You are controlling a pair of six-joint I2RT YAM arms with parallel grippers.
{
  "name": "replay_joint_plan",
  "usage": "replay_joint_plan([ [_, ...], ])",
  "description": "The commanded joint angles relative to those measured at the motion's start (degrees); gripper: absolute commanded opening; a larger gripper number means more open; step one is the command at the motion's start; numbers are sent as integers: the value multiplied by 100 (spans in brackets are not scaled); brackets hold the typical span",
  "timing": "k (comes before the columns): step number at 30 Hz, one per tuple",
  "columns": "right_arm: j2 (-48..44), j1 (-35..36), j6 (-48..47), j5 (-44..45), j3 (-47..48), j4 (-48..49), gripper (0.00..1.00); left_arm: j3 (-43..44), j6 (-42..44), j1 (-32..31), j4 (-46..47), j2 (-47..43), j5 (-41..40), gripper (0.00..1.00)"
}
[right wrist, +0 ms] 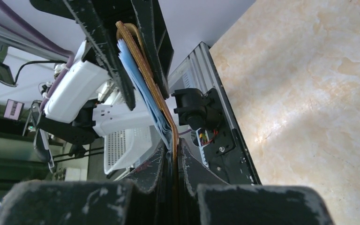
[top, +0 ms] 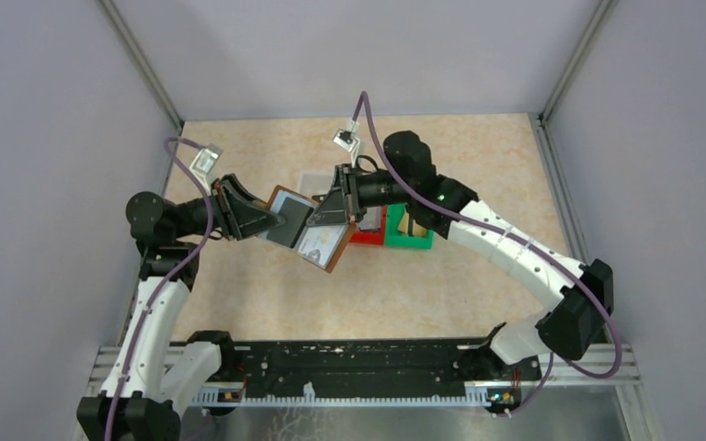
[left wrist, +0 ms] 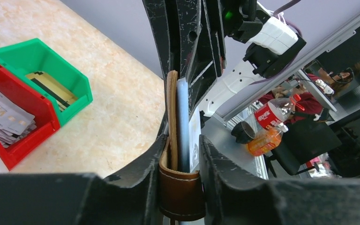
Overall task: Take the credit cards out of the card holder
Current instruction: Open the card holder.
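The right gripper (right wrist: pixel 174 157) is clamped on one flap of the holder (top: pixel 311 231). The left gripper (left wrist: pixel 180 157) presses its jaws on the folded end. The holder hangs between both. A dark card (top: pixel 287 230) appears sleeved beside the left jaws. We judge that opposed pulling can tear the sleeves (right wrist: pixel 138 84), and squeezing can pin cards inside.

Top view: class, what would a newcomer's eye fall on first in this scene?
The brown card holder stands out first: it is held open in mid-air over the middle of the table, pinched between the left gripper and the right gripper. Next come the bright red bin and green bin side by side on the table just past it, with loose silvery cards lying in the red one.
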Motion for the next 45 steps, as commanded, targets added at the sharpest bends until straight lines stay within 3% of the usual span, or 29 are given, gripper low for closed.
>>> replay_joint_plan([
  [1,-441,-131,258,-292,-115,825,0,103,-315,-20,322,-48,126,33],
  [5,-543,-179,381,-423,-295,1113,0,-58,-1134,-20,1179,-5,214,31],
  [11,-575,-181,464,-543,-415,1487,0,-99,-1796,-20,1696,60,204,32],
  [17,-596,-179,516,-625,-515,1679,0,-86,-1855,-20,1686,86,198,26],
  [29,-754,-179,396,-696,-745,1793,0,-107,-2228,-19,1860,209,195,28],
  [34,-831,-179,365,-751,-825,1933,0,-25,-1943,-15,1490,252,194,27],
  [40,-892,-177,381,-778,-948,2090,0,93,-1784,-19,1250,276,285,48],
  [45,-875,-179,438,-798,-983,2200,0,105,-1701,-17,1175,240,274,48],
])
